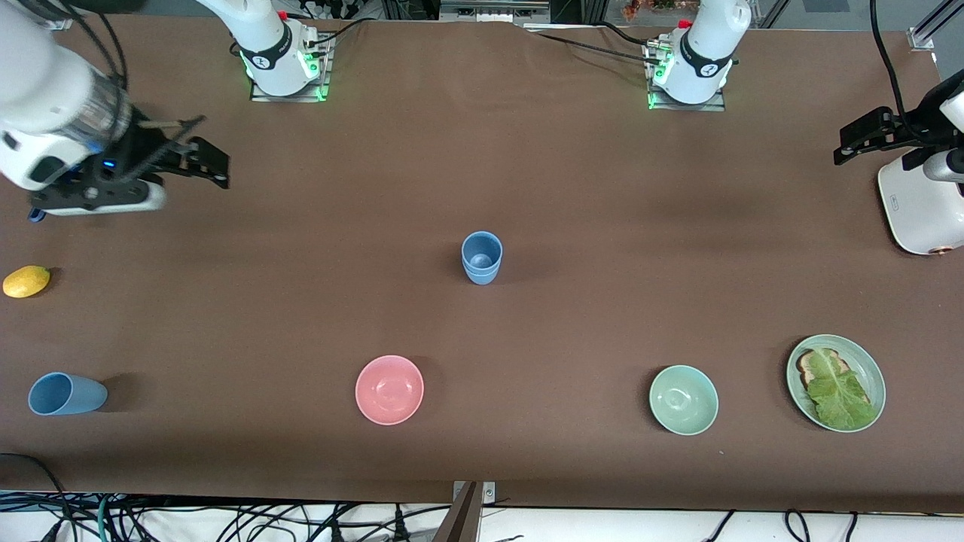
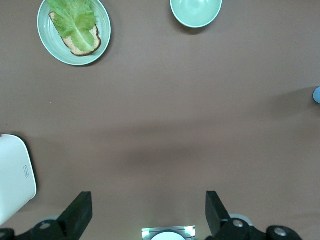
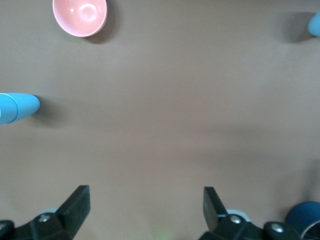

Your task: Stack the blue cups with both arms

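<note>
1. Blue cup [image 1: 66, 394]: lies on its side nearest the front camera, at the right arm's end of the table [image 1: 482, 188], long axis along the table's length.
2. Stacked blue cups [image 1: 481, 257]: upright mid-table.
3. Right end effector [image 1: 192, 162]: spread, empty, closer to the fallen cup.
4. Left end effector [image 2: 149, 212]: spread, waits.

My right arm [image 1: 53, 105] comes from its base at the top of the frame and sits at the upper left edge of the front view. My right gripper [image 1: 202, 160] is raised above the table, fingers [image 3: 75, 205] spread wide, nothing between them. My left arm [image 1: 704, 45] shows its base at upper right. My left gripper [image 1: 866, 135] sits at the right edge of the frame, fingers [image 2: 80, 212] wide apart and empty.
</note>
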You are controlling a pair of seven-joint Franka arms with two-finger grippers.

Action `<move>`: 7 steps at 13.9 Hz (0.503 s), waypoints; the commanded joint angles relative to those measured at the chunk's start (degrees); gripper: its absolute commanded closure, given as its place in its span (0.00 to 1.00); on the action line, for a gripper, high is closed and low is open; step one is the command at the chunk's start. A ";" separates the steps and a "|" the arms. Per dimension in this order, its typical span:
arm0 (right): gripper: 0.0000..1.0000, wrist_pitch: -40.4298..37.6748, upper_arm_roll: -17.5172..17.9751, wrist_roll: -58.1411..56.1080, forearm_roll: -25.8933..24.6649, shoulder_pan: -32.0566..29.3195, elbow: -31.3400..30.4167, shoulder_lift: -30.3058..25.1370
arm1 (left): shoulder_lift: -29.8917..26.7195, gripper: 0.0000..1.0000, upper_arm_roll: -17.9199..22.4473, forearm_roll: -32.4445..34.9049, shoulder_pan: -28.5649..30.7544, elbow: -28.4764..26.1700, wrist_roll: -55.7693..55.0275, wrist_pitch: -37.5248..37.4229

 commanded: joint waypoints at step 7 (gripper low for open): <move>0.00 0.67 1.18 -7.40 -3.11 -6.85 -4.87 -4.76 | 0.50 0.00 0.30 -1.19 -0.76 -0.01 -0.07 -0.53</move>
